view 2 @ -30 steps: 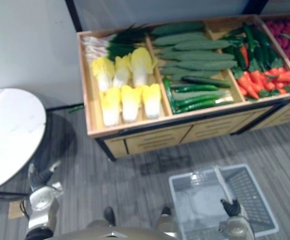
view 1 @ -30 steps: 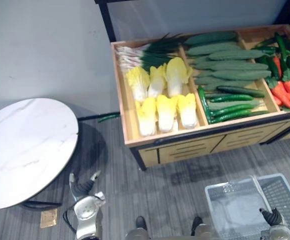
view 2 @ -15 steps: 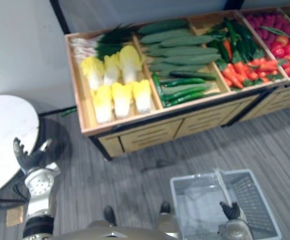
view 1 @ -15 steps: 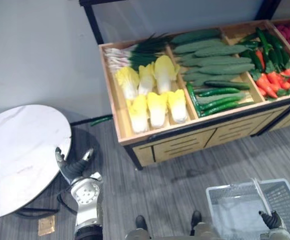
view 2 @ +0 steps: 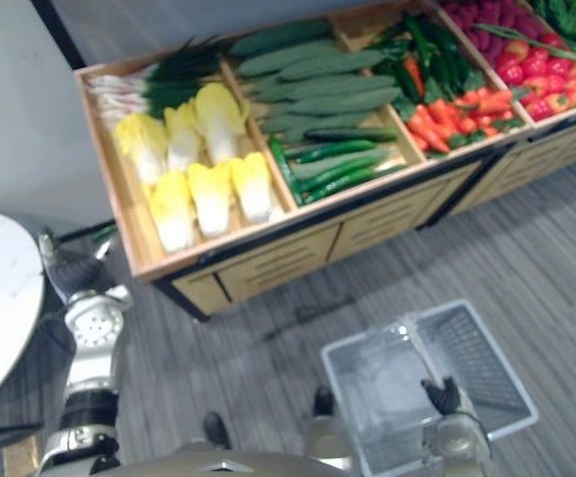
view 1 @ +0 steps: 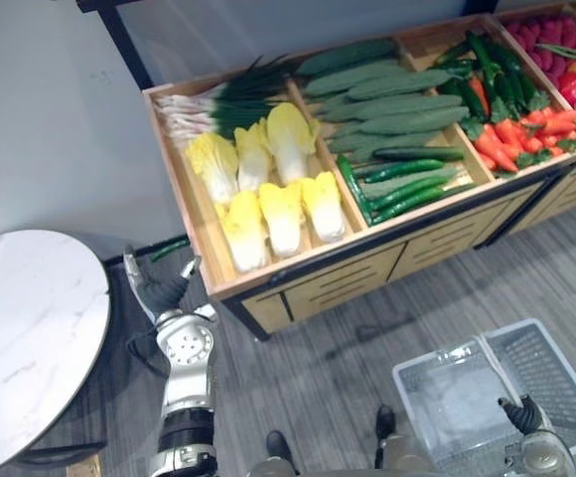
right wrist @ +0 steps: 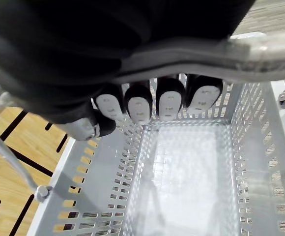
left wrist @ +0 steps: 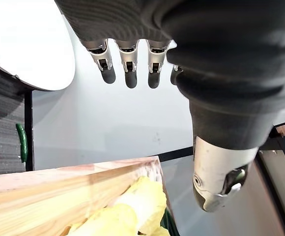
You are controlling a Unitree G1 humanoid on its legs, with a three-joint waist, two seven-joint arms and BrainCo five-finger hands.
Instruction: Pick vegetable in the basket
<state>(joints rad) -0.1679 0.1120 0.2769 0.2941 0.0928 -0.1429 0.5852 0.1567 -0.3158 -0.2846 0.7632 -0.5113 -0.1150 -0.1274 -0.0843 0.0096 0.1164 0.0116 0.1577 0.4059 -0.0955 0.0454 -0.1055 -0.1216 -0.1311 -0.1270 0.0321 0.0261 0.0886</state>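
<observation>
Beside stand (view 1: 348, 280) left corner | left hand (view 1: 159, 295) released, empty | right hand (view 1: 519, 414) grasps basket (right wrist: 98, 191) handle before stand | advice: reach over stand rim, wrap nearest cabbage (view 1: 245, 219) low

The empty grey perforated basket (view 1: 447, 397) is upright, apart from yellow cabbages (view 1: 268, 189) and green cucumbers (view 1: 387, 99) in a wooden stand (view 1: 328, 280).

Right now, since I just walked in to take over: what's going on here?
The robot faces a wooden produce stand. Its right hand is curled round the handle of an empty grey plastic basket. Its left hand is open, holding nothing, beside the stand's corner near the napa cabbages. No vegetable is picked yet.
</observation>
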